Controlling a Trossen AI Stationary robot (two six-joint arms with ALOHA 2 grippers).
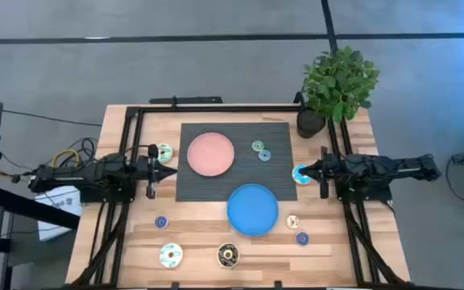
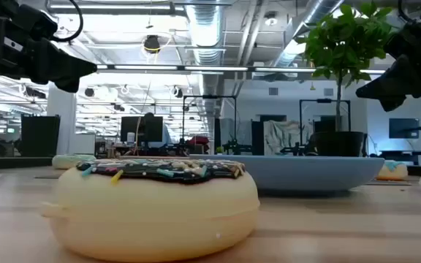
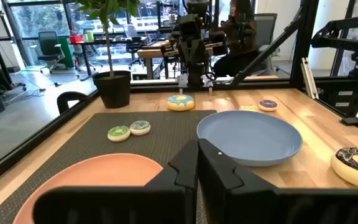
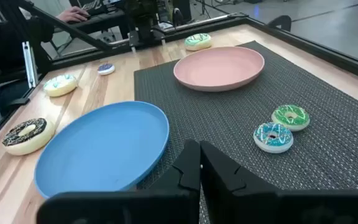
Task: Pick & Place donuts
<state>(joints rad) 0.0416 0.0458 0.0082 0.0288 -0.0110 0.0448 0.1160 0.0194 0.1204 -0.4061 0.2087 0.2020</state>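
Observation:
Several toy donuts lie flat on the table. A green one [image 1: 258, 146] and a blue one [image 1: 265, 155] sit on the dark mat; a blue-iced one [image 1: 300, 175] lies at the mat's right edge. A green-white one [image 1: 163, 151] lies left of the pink plate. Near the front lie a small blue [image 1: 161, 221], a white [image 1: 170, 255], a dark brown [image 1: 229, 254], a cream [image 1: 293, 221] and a purple one [image 1: 302, 238]. My left gripper [image 1: 169, 171] is shut, raised, left of the pink plate. My right gripper [image 1: 306, 170] is shut, raised over the blue-iced donut [image 3: 180, 102].
A pink plate [image 1: 210, 153] rests on the dark mat, and a blue plate [image 1: 253, 209] lies over the mat's front edge. A potted plant [image 1: 337, 80] stands at the far right corner. A black frame [image 1: 216, 107] runs along the table's edges. A person sits beyond the table.

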